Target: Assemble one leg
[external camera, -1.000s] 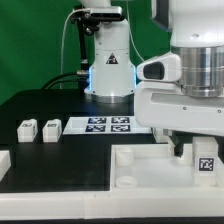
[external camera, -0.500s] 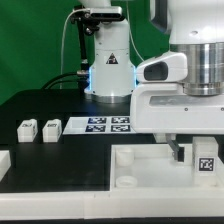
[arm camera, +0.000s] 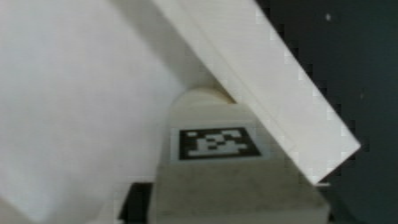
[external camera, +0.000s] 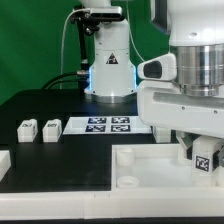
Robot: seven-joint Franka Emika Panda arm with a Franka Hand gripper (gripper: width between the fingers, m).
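My gripper (external camera: 199, 156) is at the exterior view's right, low over the large white tray-like part (external camera: 140, 176). It is shut on a leg (external camera: 205, 156), a small white block whose tag faces the camera, held slightly turned. In the wrist view the same leg (arm camera: 217, 143) fills the space between my gripper's (arm camera: 217, 212) jaws, with one dark finger (arm camera: 135, 204) against its side. Two more legs (external camera: 27, 128) (external camera: 50, 128) stand on the black table at the exterior view's left. A fourth leg stands just right of the marker board, partly behind the arm.
The marker board (external camera: 104, 125) lies flat behind the tray-like part. The arm's white base (external camera: 108, 62) stands at the back. A small white piece (external camera: 3, 163) sits at the exterior view's left edge. The tray-like part's raised edge (arm camera: 249, 70) crosses the wrist view.
The leg in my gripper has turned a little; my gripper has shifted a bit with it. The other legs and the marker board have not moved.
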